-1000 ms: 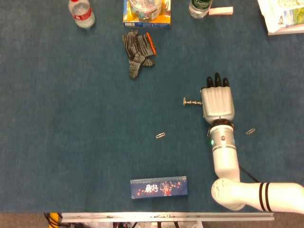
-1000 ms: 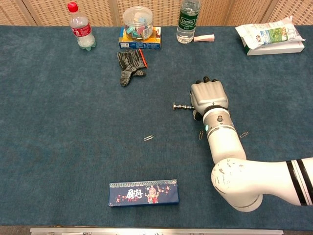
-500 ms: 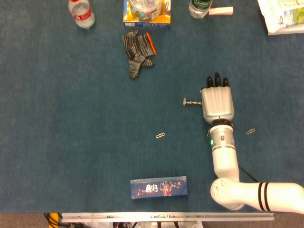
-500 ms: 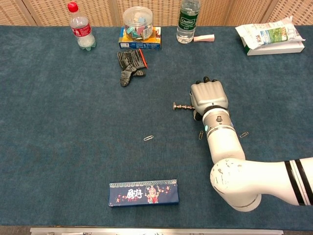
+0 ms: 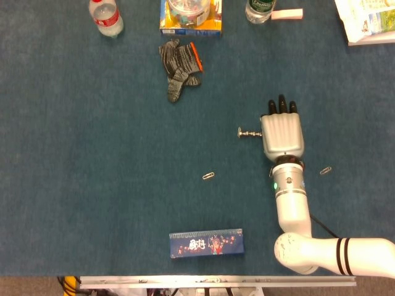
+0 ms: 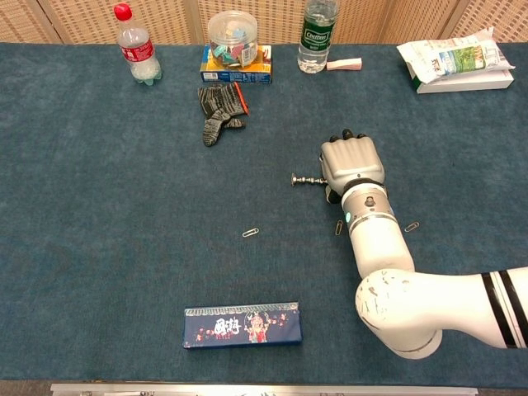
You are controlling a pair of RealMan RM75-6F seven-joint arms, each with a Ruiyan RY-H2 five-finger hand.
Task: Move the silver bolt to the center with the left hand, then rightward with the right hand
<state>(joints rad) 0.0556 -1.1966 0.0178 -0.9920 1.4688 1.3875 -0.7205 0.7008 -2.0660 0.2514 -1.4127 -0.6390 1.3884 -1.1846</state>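
Silver metal, the bolt (image 5: 249, 132) is lying on its side on the blue cloth near the table's middle, its shank end running under the thumb side of the right hand (image 5: 282, 134) — the hand is lying palm down with fingers stretched forward, and whether it is pinching the shank cannot be told. It is probably stiff, small, a little heavy and slippery, so taking the threaded shank seems better than the head. At the far edge a clear jar (image 6: 233, 35) is holding small coloured pieces — two bottles (image 6: 138, 48) are standing nearby.
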